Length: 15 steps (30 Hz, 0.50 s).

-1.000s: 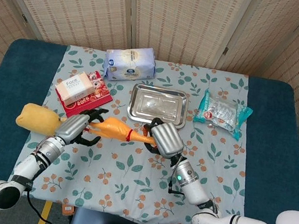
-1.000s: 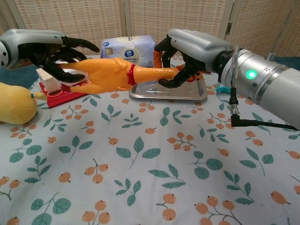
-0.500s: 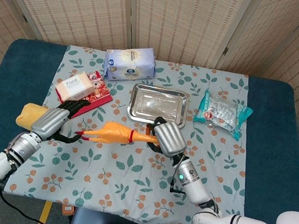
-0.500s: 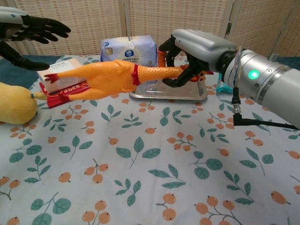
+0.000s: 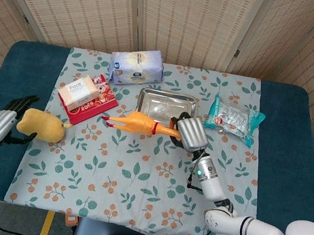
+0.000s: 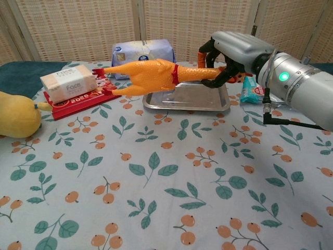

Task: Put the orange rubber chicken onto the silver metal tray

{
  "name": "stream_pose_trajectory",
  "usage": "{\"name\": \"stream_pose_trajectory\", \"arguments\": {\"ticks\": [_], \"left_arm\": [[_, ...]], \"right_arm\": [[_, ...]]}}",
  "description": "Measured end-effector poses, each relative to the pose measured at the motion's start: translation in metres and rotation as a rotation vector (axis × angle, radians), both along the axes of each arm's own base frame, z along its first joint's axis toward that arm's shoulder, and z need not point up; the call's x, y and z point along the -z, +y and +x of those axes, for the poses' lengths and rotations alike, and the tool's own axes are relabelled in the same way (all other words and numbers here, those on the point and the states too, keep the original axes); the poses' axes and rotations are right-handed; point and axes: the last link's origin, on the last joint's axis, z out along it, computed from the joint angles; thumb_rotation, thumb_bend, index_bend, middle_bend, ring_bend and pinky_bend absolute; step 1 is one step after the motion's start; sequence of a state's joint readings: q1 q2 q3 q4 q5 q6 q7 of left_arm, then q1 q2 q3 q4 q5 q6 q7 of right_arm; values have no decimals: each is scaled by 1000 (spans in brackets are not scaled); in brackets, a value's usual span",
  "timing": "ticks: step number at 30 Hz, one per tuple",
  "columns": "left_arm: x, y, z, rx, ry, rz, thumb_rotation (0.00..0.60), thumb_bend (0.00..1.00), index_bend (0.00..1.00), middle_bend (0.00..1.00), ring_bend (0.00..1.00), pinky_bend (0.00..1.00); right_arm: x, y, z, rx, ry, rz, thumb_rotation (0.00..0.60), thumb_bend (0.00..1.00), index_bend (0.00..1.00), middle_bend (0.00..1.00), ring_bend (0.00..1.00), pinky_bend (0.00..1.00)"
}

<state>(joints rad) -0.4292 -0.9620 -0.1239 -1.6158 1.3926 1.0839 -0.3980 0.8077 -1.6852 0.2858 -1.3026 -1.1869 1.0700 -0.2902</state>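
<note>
Glossy metal tray; bumpy rubber chicken

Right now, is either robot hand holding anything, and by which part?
The right robot hand holds the orange rubber chicken by its head end. The left robot hand holds nothing.

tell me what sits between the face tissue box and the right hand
The orange rubber chicken spans that stretch, held in the air by the right hand, its feet reaching toward the Face tissue box. The chest view shows it best.
</note>
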Motion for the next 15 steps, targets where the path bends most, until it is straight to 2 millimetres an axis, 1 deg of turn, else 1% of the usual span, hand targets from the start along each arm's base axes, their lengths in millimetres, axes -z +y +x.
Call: {"name": "stream_pose_trajectory", "arguments": {"ticks": [2,5,10,13,15], "left_arm": [[-1,-6,-10,4,19,14,600,330,0,0,0,0],[1,-10,-19,2,28,9,600,330,0,0,0,0],[8,-8,-28,-14,35,-13,600,330,0,0,0,0],[11,-5,-31,-20,43,-27,600,333,0,0,0,0],[12,-3,-33,-21,55,-31,600,333,0,0,0,0]], "right_arm": [[-1,-8,-5,13,12,-26,600,509,932,703,926,1000],[-2,-21,-13,36,34,-60,600,509,935,706,926,1000],[0,-43,-27,79,87,-110,600,509,937,708,919,1000],[3,-55,-36,107,122,-131,600,509,933,708,881,1000],[7,-61,-41,126,139,-134,600,509,890,708,820,984]]}}
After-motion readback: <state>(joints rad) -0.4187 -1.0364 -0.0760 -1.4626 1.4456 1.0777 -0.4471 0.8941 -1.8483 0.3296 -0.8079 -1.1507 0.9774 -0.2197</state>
